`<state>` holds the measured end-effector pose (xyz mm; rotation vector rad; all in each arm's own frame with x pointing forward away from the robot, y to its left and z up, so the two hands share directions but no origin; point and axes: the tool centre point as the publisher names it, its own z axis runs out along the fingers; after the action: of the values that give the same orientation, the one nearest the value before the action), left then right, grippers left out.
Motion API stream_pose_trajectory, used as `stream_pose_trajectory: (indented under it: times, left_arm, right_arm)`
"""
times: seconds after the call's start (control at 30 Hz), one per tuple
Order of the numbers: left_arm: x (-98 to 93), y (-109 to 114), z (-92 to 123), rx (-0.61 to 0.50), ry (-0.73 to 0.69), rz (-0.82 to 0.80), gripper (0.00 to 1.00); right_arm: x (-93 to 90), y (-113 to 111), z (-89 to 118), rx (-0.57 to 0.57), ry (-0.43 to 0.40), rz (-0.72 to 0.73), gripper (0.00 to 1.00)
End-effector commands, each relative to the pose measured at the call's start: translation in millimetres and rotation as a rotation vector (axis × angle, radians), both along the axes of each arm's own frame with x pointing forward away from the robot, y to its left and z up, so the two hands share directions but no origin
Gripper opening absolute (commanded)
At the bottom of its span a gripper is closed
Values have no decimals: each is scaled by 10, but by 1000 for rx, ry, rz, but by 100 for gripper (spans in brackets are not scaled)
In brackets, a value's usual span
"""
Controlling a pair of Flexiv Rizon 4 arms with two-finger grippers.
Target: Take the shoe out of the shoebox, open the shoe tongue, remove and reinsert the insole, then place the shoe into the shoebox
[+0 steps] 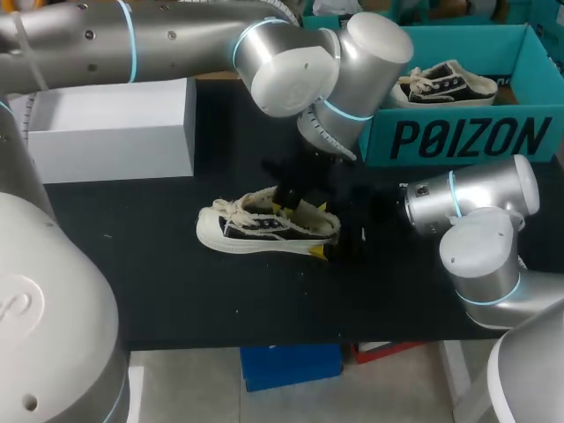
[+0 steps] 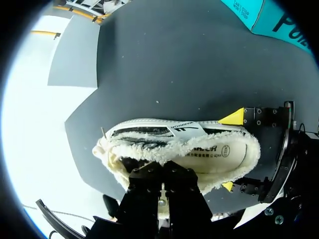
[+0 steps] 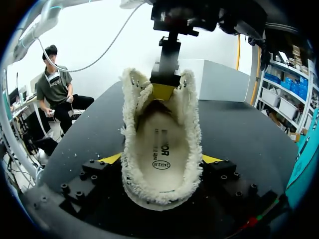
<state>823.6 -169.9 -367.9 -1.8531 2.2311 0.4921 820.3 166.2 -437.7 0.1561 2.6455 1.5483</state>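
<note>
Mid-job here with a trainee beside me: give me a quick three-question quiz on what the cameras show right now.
1. True or false: the right gripper holds the shoe by its heel, one finger on either side.
2. Where is the second shoe? A) on the white box B) in the teal shoebox C) on the floor
3. Fill in: the held shoe's insole lies ___ the shoe.
Key: 1 true; 2 B; 3 inside.
</note>
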Motion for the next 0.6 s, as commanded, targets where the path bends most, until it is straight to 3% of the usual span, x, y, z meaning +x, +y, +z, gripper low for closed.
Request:
stream_pose_trajectory:
  times: [0.03, 0.6]
  left_arm:
    - [-5, 48, 116, -24, -10, -4, 0]
    - [98, 358, 613, -231, -27, 30, 0]
  right_arm:
    - [-3, 28, -25, -2, 1, -2, 0]
    - [-3, 28, -25, -2, 1, -2, 0]
